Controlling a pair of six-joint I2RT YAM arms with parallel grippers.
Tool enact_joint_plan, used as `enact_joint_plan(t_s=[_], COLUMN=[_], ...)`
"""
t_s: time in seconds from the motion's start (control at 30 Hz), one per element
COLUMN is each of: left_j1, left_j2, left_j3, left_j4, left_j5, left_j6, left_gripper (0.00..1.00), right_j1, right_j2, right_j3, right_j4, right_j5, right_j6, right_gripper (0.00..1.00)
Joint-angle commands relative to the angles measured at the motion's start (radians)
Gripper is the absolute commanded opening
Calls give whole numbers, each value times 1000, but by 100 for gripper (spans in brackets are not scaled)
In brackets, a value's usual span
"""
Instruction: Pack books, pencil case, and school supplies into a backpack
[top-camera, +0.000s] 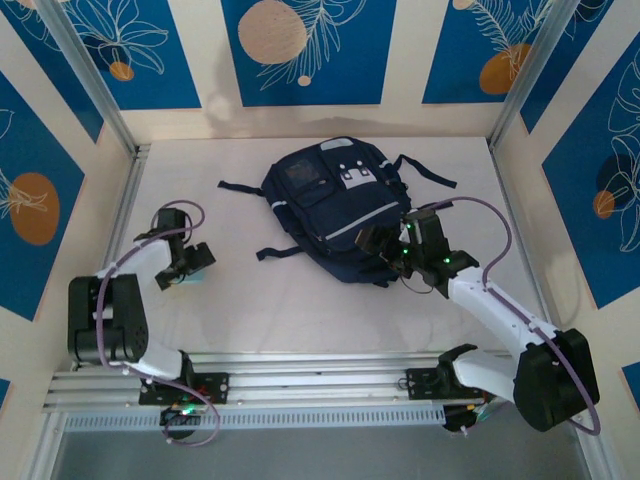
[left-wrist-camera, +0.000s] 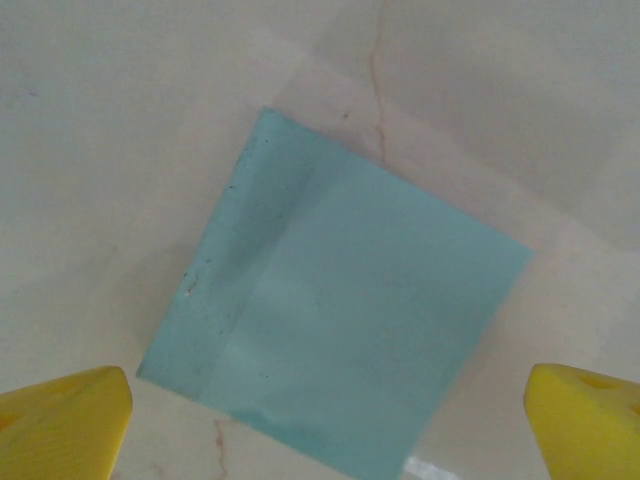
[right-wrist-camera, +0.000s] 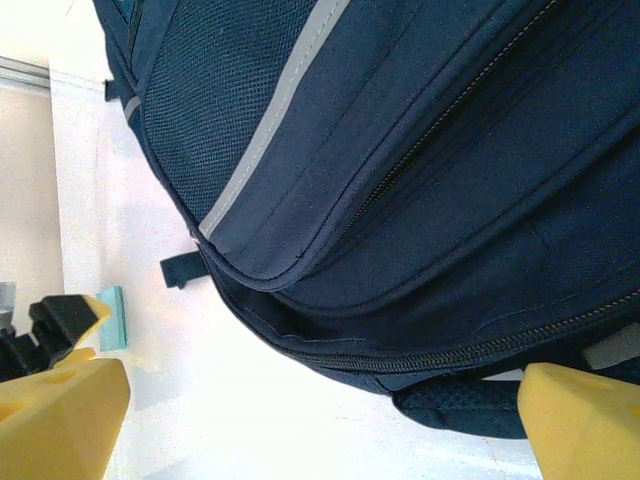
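One light-blue square pad (left-wrist-camera: 335, 320), school supplies: judged light, thin and flexible, lying flat on the table (left-wrist-camera: 120, 150). An edge or corner is judged the best hold, since little height is offered. It is placed between the yellow fingers (left-wrist-camera: 70, 415) of the left gripper (left-wrist-camera: 325, 420), which are spread wide and grasp nothing. One backpack (right-wrist-camera: 420, 200), soft fabric, visible zips apparently closed. The right gripper (right-wrist-camera: 320, 425) is held just beside its lower edge, jaws released, empty.

Top camera overlooks the table (top-camera: 300, 310) from the near side; left wrist camera looks close down at the pad (left-wrist-camera: 330, 320), right wrist close at the backpack (right-wrist-camera: 420, 180).
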Motion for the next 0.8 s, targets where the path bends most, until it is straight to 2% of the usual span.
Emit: enact_joint_plan(t_s=[0.0, 0.07, 0.27, 0.53, 0.67, 0.77], left_j1=[11, 12, 7, -113, -137, -156], left_j2=[70, 100, 165, 146, 116, 95], left_j3=[59, 76, 75, 75, 91, 124], left_j4=[1, -4, -9, -68, -83, -124], left_j5=[35, 25, 88, 96, 159, 150], left_j6=[73, 98, 122, 98, 67, 82], left_gripper=[100, 100, 100, 100, 100, 100], right_j1=[14, 18, 23, 29, 36, 46], right_j2=[4, 4, 3, 17, 37, 47], right_j3=[0, 1, 3, 1, 14, 19], right_j4=[21, 18, 18, 36, 36, 36], right_j5=[18, 26, 41, 52, 49, 55], right_j6=[12, 13, 21, 38, 44, 45], right_gripper=[100, 100, 100, 100, 100, 100])
